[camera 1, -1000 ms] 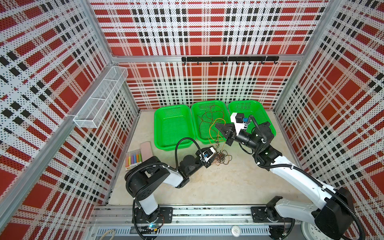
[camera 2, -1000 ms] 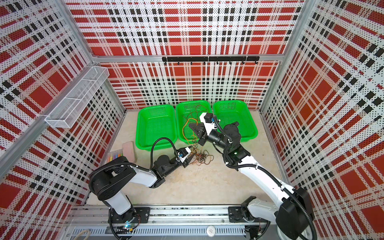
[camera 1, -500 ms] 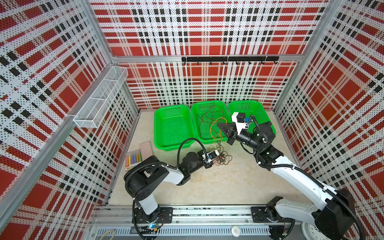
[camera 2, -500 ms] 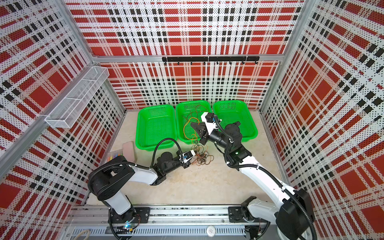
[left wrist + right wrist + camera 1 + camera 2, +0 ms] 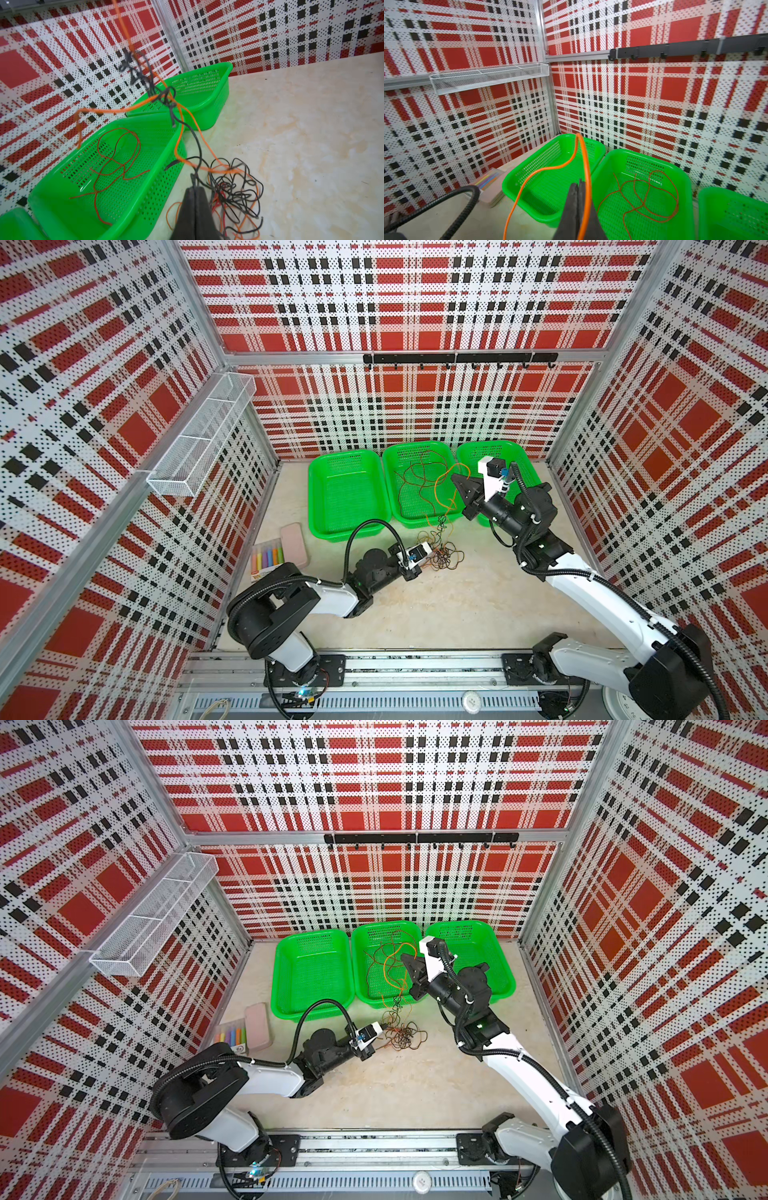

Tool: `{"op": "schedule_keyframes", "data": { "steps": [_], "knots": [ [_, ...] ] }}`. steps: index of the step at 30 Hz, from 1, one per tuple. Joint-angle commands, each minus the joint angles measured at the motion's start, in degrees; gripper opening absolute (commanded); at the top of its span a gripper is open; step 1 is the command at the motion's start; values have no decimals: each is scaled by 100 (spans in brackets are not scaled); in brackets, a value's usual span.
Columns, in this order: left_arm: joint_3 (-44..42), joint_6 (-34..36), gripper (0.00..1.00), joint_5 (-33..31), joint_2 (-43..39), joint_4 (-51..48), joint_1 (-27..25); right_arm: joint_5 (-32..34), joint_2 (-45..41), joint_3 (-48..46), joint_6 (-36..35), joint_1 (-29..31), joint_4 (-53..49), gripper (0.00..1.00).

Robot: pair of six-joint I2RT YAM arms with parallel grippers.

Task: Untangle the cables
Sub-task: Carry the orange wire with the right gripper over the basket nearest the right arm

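Two grippers are engaged, both with jaws pressed together.

Far left: a chalk box point(image 5: 266, 559) and a pink eraser point(image 5: 294, 546) lie by the wall, well apart from the work.

Left of centre: the left gripper point(image 5: 195, 188) sits low at the near edge of the tangle point(image 5: 442, 558) of cables on the table point(image 5: 457, 614). A second ago its jaws stood apart, and they have since closed. In the left wrist view a black strand point(image 5: 200, 154) rises straight from the tips. It appears to be pinched, though the contact itself is too blurred to confirm. Judgement: the tangle is now anchored at one end, so the two arms can pull against each other.

Centre: a red cable point(image 5: 116, 164) lies alone in the middle basket point(image 5: 388, 506), seemingly already separated.

Right of centre: the right gripper point(image 5: 579, 184) is raised above the middle basket's right rim, having moved a little to the right over the last second. It pinches an orange cable point(image 5: 588, 166), which hangs down to the tangle through a black knot point(image 5: 166, 97) in mid-air.

Edges and room: the basket fronts stand just behind the tangle and could snag a dragged strand. Open table lies in front of and to the right of the tangle. The left basket point(image 5: 316, 489) holds nothing, and the right basket point(image 5: 528, 464) sits under the right arm.
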Motion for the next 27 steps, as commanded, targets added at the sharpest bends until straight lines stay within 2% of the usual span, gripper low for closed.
{"op": "schedule_keyframes", "data": {
  "steps": [1,9,12,19,27],
  "knots": [
    [-214,-436,0,-507,-229,-184,187,469,-352,-64,-69,-190,84,0],
    [-312,-871,0,-1166,-488,-750,714,761,-928,150,-535,-435,-319,0],
    [-301,-1153,0,-1134,-483,-765,922,898,-1124,293,-779,-490,-591,0],
    [11,-1501,0,-1482,-215,-1127,997,1142,-1540,745,-1239,-624,-1176,0],
    [460,-1690,0,-1763,148,-1665,974,1561,-1644,1229,-1627,-734,-1517,0]
  ]
}}
